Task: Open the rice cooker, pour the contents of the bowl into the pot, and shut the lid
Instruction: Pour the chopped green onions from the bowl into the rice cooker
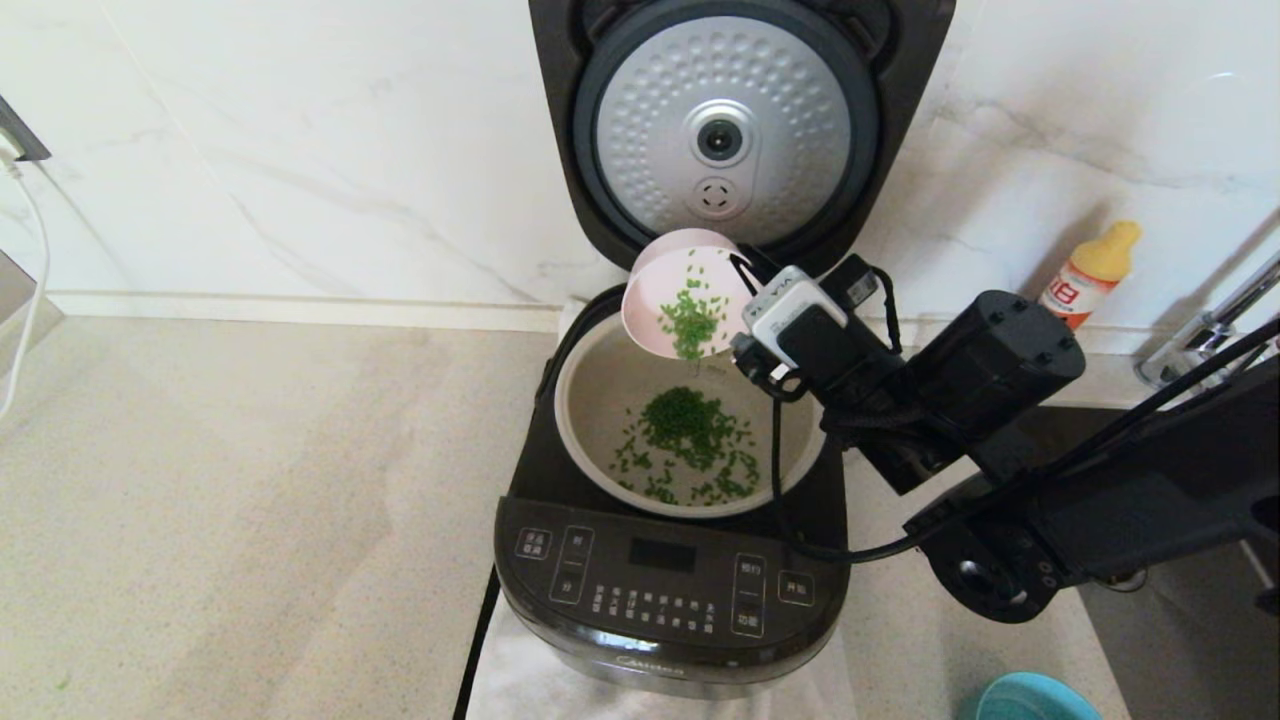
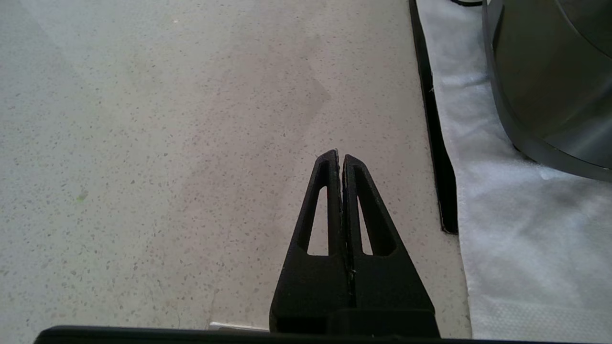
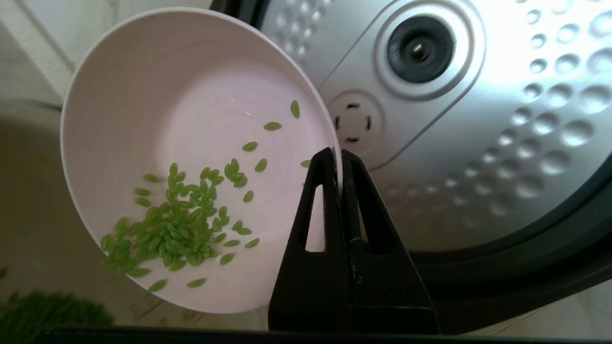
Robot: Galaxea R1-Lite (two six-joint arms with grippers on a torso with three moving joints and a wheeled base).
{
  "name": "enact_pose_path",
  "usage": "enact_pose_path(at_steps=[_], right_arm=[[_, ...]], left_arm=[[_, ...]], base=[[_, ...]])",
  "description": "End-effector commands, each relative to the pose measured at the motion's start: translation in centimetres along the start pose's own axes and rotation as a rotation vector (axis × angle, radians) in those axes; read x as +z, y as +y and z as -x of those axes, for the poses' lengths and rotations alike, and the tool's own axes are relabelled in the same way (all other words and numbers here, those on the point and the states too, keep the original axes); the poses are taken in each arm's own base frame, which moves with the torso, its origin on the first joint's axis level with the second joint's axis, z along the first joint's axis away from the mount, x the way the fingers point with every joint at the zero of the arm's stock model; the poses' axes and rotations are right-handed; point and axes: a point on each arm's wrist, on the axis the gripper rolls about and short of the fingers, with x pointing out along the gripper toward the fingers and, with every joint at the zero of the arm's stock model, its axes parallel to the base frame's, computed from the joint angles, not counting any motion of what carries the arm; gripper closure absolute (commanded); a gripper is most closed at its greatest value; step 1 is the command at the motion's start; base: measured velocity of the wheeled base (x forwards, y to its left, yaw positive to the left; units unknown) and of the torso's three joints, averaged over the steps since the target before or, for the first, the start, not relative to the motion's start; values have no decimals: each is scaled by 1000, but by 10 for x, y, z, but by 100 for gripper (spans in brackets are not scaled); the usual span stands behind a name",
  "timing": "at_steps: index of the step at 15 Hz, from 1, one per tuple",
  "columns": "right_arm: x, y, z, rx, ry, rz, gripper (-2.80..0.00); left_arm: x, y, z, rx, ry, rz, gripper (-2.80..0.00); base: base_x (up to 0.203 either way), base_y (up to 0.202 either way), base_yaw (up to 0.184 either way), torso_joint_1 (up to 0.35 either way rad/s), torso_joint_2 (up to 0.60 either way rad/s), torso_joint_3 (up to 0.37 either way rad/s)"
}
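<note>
The black rice cooker (image 1: 670, 600) stands open at the middle of the counter, its lid (image 1: 722, 130) upright and the dimpled silver underside (image 3: 478, 119) facing me. The pale pot (image 1: 600, 400) inside holds a heap of green grains (image 1: 690, 425). My right gripper (image 1: 742, 300) (image 3: 340, 157) is shut on the rim of a small pink bowl (image 1: 680, 290) (image 3: 191, 119), which hangs tilted over the pot's back edge. Green grains (image 3: 177, 229) are gathered at the bowl's low side. My left gripper (image 2: 340, 157) is shut on nothing, low over the counter left of the cooker (image 2: 550, 86).
A yellow-capped bottle (image 1: 1090, 272) stands against the back wall at the right, beside a faucet (image 1: 1215, 320). A blue bowl (image 1: 1035, 698) peeks in at the front right. A flat black strip runs along the cooker's left side, beside a white mat (image 2: 526, 215).
</note>
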Motion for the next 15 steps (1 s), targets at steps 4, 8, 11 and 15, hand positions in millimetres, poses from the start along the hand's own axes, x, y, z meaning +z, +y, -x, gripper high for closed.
enact_pose_path(at_steps=[4, 8, 11, 15], right_arm=[[-2, 6, 2, 3, 17, 10, 0], [4, -11, -10, -72, -9, 142, 0], [6, -17, -10, -91, -8, 255, 0], [5, -20, -11, -99, 0, 367, 0]], left_arm=[[-2, 0, -1, 0, 8, 0, 0], [-2, 0, -1, 0, 8, 0, 0], [-2, 0, -1, 0, 8, 0, 0], [-2, 0, -1, 0, 8, 0, 0]], base=[[0, 0, 0, 0, 0, 0], [0, 0, 0, 0, 0, 0], [0, 0, 0, 0, 0, 0], [0, 0, 0, 0, 0, 0]])
